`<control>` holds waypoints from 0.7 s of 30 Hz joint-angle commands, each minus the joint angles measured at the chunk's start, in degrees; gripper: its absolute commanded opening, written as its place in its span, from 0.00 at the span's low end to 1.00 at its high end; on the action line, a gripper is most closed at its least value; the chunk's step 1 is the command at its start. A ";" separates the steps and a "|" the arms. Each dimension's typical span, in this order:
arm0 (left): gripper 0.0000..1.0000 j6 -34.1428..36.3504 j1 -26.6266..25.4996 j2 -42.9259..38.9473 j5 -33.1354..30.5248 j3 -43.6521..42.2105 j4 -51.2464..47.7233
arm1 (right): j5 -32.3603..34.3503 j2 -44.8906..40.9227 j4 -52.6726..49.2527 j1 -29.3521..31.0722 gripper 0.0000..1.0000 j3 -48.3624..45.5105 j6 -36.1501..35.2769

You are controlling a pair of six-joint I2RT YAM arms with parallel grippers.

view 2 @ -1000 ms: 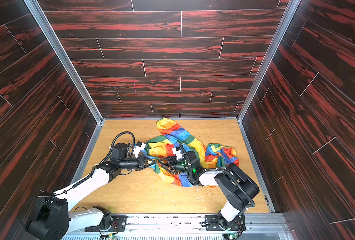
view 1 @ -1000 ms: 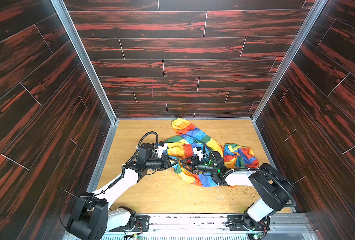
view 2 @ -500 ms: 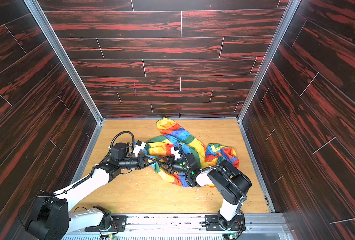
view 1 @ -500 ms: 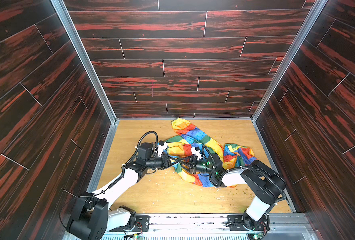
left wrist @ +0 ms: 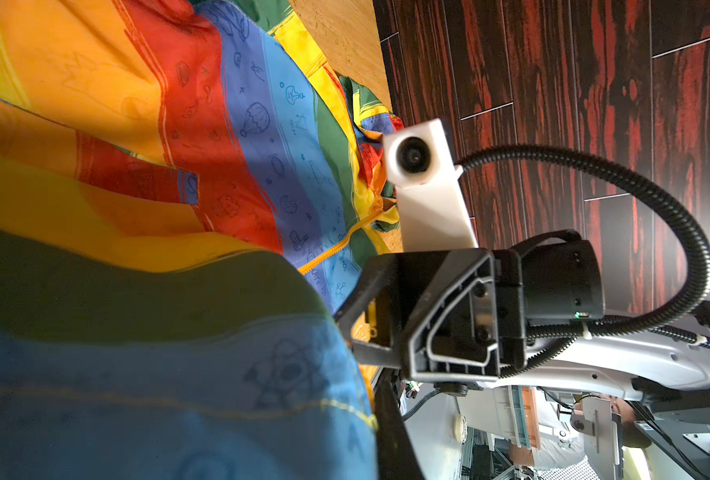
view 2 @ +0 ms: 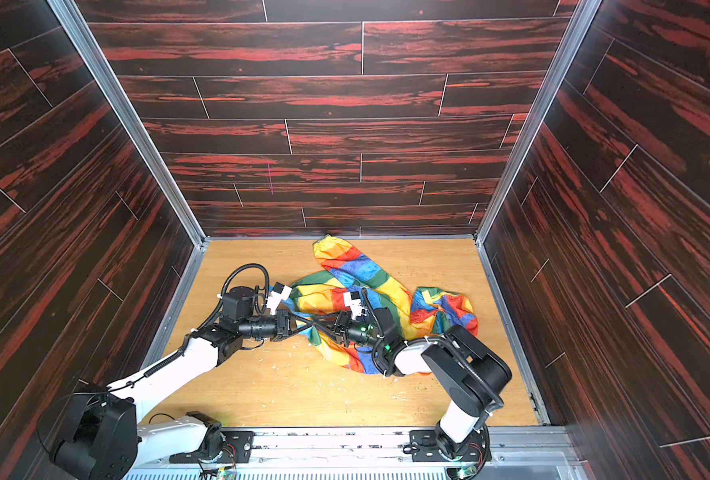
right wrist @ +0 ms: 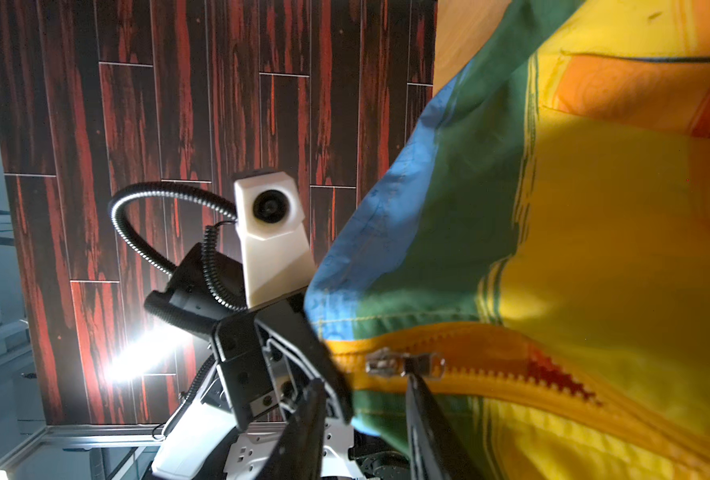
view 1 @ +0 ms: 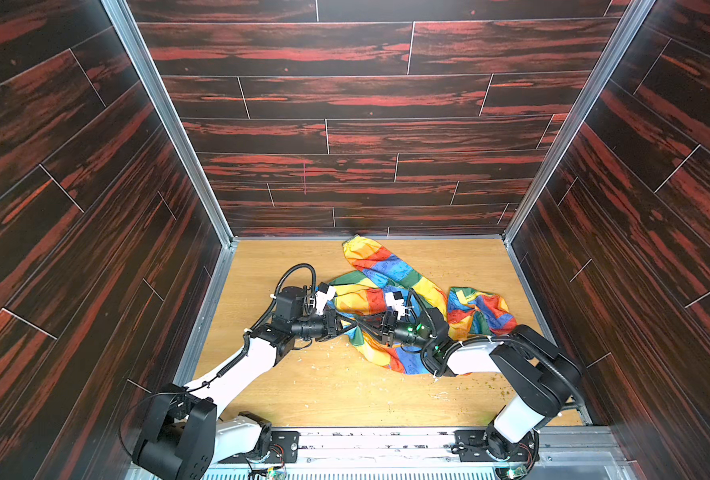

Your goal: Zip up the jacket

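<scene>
The jacket (view 1: 386, 268) (view 2: 353, 266) lies crumpled on the wooden floor, a rainbow of yellow, red, blue and green patches. My left gripper (view 1: 342, 326) (view 2: 299, 324) (left wrist: 376, 424) is shut on the jacket's bottom corner, beside the foot of the yellow zipper (right wrist: 490, 368). My right gripper (view 1: 365, 328) (view 2: 324, 326) (right wrist: 363, 380) faces it, jaws a little apart. One fingertip (right wrist: 412, 376) touches the metal zipper slider (right wrist: 403, 365); green fabric shows in the gap. In the left wrist view blue cloth hides one left finger.
Dark red-streaked wood walls (view 1: 365, 166) close in the back and both sides. A metal rail (view 1: 365, 440) runs along the front edge. Small white crumbs dot the bare wooden floor (view 1: 345, 395) in front of the jacket.
My right gripper's jaws have narrowed around the zipper slider, and the right arm has shifted slightly left. The left arm has held still on the jacket's corner.
</scene>
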 commanded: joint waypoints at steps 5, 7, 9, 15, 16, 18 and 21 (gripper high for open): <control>0.00 0.76 -0.28 -2.29 0.82 -0.30 0.01 | 1.29 -3.24 -1.47 0.36 0.28 -0.21 -1.42; 0.00 0.74 -0.31 -2.40 0.62 -0.23 -0.06 | 1.17 -3.16 -1.54 0.37 0.31 -0.27 -1.47; 0.00 0.79 -0.27 -2.35 0.43 0.07 -0.08 | 1.04 -3.13 -0.57 0.37 0.37 -0.78 -1.17; 0.00 0.61 -0.29 -1.75 -0.69 0.77 -0.67 | 0.90 -3.76 -0.59 1.37 0.47 -1.61 -0.84; 0.00 0.68 -0.28 -1.62 -1.11 0.76 -1.15 | 0.84 -3.38 -0.65 1.80 0.49 -1.60 -0.77; 0.02 1.00 -0.30 -1.19 -2.24 0.64 -2.36 | 1.22 -2.39 0.02 2.61 0.51 -1.65 -0.30; 0.07 1.98 -0.28 -0.76 -4.15 -0.10 -5.22 | 1.77 0.01 3.03 3.51 0.54 -2.04 1.03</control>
